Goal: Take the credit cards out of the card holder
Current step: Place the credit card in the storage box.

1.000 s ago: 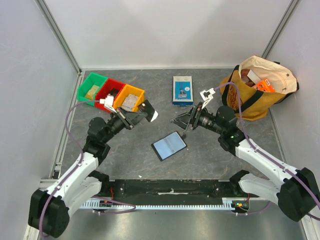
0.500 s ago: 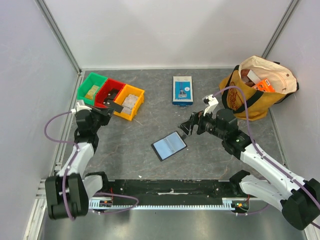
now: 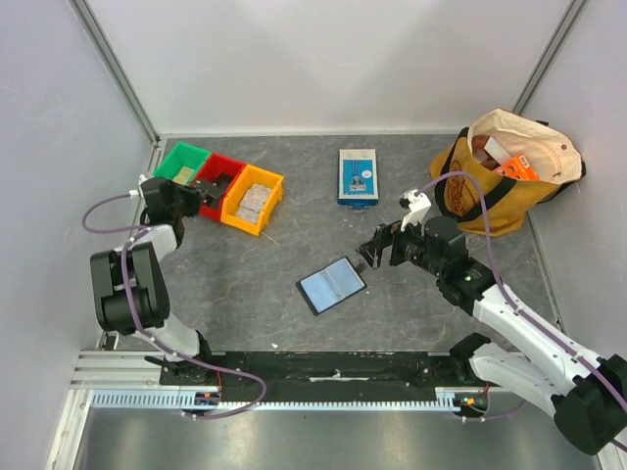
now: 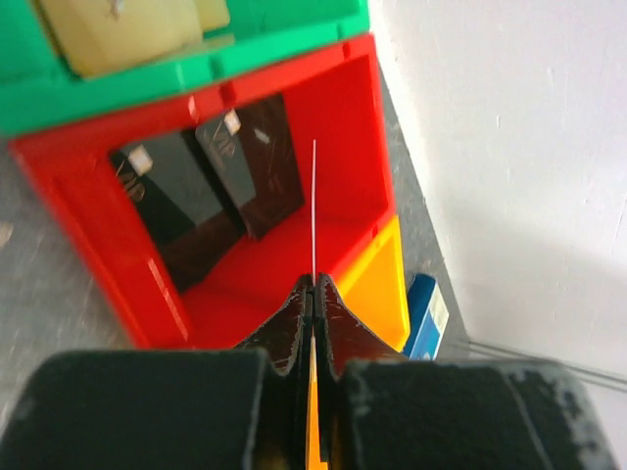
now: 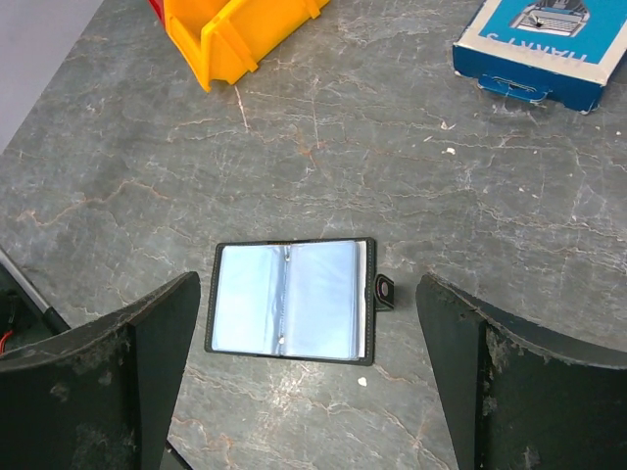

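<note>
The card holder (image 3: 331, 284) lies open and flat on the grey table, its bluish-grey pockets (image 5: 289, 299) facing up. My right gripper (image 3: 368, 252) hovers just right of it and stands wide open (image 5: 309, 289), with the holder framed between its fingers and nothing held. My left gripper (image 3: 199, 195) is over the red bin (image 3: 217, 181). It is shut (image 4: 313, 284) on a thin credit card (image 4: 313, 206) seen edge-on, sticking out over the bin. Two dark cards (image 4: 211, 186) lie inside the red bin.
A green bin (image 3: 180, 167) with pale cards and a yellow bin (image 3: 253, 198) flank the red one. A blue-and-white box (image 3: 358, 176) lies at the back centre. A yellow tote bag (image 3: 505, 171) stands at the back right. The left wall is close to the left arm.
My left arm swung from the table's middle out to the bins at the left, keeping the card. My right gripper opened wider and drew back slightly from the holder.
</note>
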